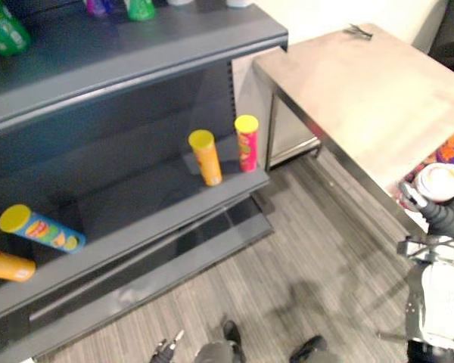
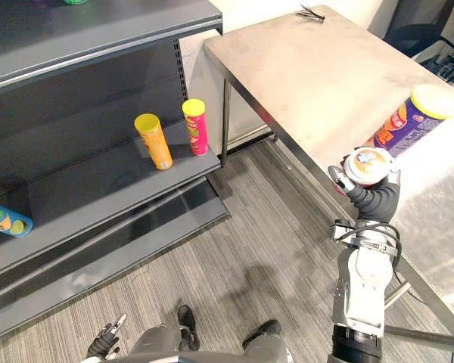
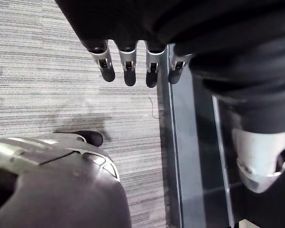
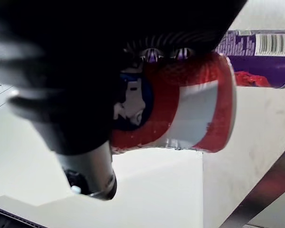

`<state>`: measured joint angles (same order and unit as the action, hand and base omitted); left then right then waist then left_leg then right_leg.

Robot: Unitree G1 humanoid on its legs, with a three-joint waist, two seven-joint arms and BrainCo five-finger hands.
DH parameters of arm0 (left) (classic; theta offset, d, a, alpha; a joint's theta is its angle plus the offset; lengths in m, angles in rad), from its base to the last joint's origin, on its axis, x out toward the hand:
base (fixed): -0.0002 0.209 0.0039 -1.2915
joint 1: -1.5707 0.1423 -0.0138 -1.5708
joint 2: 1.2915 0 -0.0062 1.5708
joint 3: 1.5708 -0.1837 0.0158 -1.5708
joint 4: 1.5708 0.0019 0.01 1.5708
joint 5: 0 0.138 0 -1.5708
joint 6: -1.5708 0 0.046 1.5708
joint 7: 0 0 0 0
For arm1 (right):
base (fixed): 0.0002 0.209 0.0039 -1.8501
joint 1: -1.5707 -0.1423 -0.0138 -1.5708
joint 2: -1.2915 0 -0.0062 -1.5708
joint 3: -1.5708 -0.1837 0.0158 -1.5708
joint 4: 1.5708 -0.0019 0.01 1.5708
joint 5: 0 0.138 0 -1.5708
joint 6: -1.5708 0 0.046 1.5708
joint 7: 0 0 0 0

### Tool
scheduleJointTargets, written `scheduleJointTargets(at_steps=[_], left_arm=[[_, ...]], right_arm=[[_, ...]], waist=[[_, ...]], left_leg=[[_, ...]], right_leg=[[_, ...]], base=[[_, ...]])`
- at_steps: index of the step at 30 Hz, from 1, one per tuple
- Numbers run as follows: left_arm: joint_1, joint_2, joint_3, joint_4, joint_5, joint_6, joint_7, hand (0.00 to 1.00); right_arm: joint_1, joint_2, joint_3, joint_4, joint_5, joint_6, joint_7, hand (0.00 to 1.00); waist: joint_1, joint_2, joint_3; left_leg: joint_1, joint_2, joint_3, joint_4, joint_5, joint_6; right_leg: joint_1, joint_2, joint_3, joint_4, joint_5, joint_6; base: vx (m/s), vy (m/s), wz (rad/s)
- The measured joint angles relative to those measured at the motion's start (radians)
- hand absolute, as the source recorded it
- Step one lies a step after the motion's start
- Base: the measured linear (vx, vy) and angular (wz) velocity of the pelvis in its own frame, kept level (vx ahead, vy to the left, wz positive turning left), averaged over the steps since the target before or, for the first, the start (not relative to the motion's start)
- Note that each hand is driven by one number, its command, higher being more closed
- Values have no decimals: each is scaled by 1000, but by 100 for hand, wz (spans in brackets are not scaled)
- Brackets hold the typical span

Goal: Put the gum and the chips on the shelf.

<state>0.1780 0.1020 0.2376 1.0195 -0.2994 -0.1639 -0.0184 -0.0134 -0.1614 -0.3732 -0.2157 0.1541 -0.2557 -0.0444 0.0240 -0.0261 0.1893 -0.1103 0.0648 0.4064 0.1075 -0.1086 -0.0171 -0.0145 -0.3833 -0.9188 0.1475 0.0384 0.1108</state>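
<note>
One red-and-white cylindrical container with a pale lid (image 2: 368, 165) is being held upright in the right hand (image 2: 367, 197), fingers and thumb curling round its body. It is sitting at the edge of the pale metal table (image 2: 303, 68) that faces the shelf, and I cannot tell whether its base is touching the tabletop. Just beyond it, a purple chips can with a yellow lid (image 2: 405, 119) is standing upright on the table, lid pointing up. A small black object (image 2: 312, 13) is lying near the table's far corner.

On the lower board of the dark grey metal shelf unit (image 2: 98, 189), an orange chips can with a yellow lid (image 2: 153, 142) and a red chips can with a yellow lid (image 2: 196, 128) are standing side by side near the end closest to the table. A blue chips can with a yellow lid (image 1: 41, 229) and another orange can (image 1: 7, 266) are standing upright toward the opposite end. Green items (image 1: 4, 30) are sitting on the upper board.

The left hand (image 3: 128, 71) is hanging low over the grey striped carpet (image 2: 272, 227), fingers straight and holding nothing.
</note>
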Motion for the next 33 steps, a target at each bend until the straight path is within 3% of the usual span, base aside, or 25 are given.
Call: scheduleJointTargets(at_steps=[10,12,14,16,19,20,21,22,23,24,26,29,32,33], left_arm=[[0,-19,11,-6,2,0,-11,0],[0,-15,6,-26,1,-1,-10,0],[-1,-12,0,-53,-1,-2,-11,0],[-1,-11,-5,-62,-12,-2,-9,0],[-6,-11,-16,-69,-12,-2,-9,0],[-4,-6,-31,-73,-13,-2,-7,0],[0,5,-59,-81,-11,-2,-3,0],[-2,13,-78,-85,-11,-2,0,0],[-10,24,-97,-84,-10,-3,6,0],[-12,31,-105,-82,-10,-4,15,0],[-12,40,-117,-66,-11,-4,18,0],[-18,46,-130,-62,-11,-4,22,0],[-28,54,-152,-32,-11,-10,21,0],[-28,52,-152,-27,-11,-10,22,0]], right_arm=[[-5,1,81,44,0,6,36,100],[-26,-1,133,78,1,5,42,100],[-68,-12,225,131,1,9,49,100],[-85,-19,274,146,1,10,58,100],[-92,-22,330,146,1,14,79,100],[-90,-24,347,146,1,17,83,100],[-88,-26,354,146,1,22,92,100],[-86,-26,354,146,1,25,96,100],[-73,-26,354,147,1,27,101,100],[-57,-26,357,146,2,28,109,100],[-36,-26,370,144,2,28,117,100],[-11,-25,388,123,4,28,120,100],[20,-15,385,92,23,28,127,100],[17,-15,385,92,23,28,129,100]], waist=[[5,-2,1],[5,-10,7],[14,-12,20],[35,-14,25],[64,-17,35],[63,-19,38],[60,-17,40],[56,-14,44],[54,-5,50],[44,-5,53],[26,-10,57],[9,-19,58],[3,-40,62],[6,-35,61]], left_leg=[[39,1,-6,-75,55,2],[5,14,-12,-15,33,4],[-62,54,-34,129,-34,8],[-82,67,-36,182,-66,11],[-84,43,-66,205,-103,27],[-78,17,-94,199,-110,36],[-70,-11,-127,184,-112,51],[-67,-18,-144,175,-109,58],[-56,-22,-190,153,-101,75],[-32,-38,-234,115,-79,88],[14,-63,-285,83,-61,80],[37,-90,-348,98,-63,72],[41,-98,-379,165,-104,10],[37,-85,-382,173,-108,4]], right_leg=[[9,30,7,-20,1,0],[15,30,4,-18,1,0],[22,38,-5,0,1,0],[26,38,-5,9,1,0],[36,-10,-2,74,1,0],[23,-52,45,147,-1,-5],[-39,-96,180,268,-8,-85],[-82,-87,302,320,-34,-124],[-132,0,527,344,-102,-100],[-158,80,674,340,-155,-79],[-169,146,772,312,-182,-62],[-211,194,842,255,-178,-56],[-182,205,897,147,-116,17],[-169,216,891,129,-116,17]], base=[[74,-25,2],[48,0,24],[5,38,26],[-9,101,13],[-10,162,32],[30,232,67],[50,194,72],[61,141,84],[88,74,103],[108,52,110],[164,4,115],[172,-55,92],[159,-140,84],[143,-204,35]])
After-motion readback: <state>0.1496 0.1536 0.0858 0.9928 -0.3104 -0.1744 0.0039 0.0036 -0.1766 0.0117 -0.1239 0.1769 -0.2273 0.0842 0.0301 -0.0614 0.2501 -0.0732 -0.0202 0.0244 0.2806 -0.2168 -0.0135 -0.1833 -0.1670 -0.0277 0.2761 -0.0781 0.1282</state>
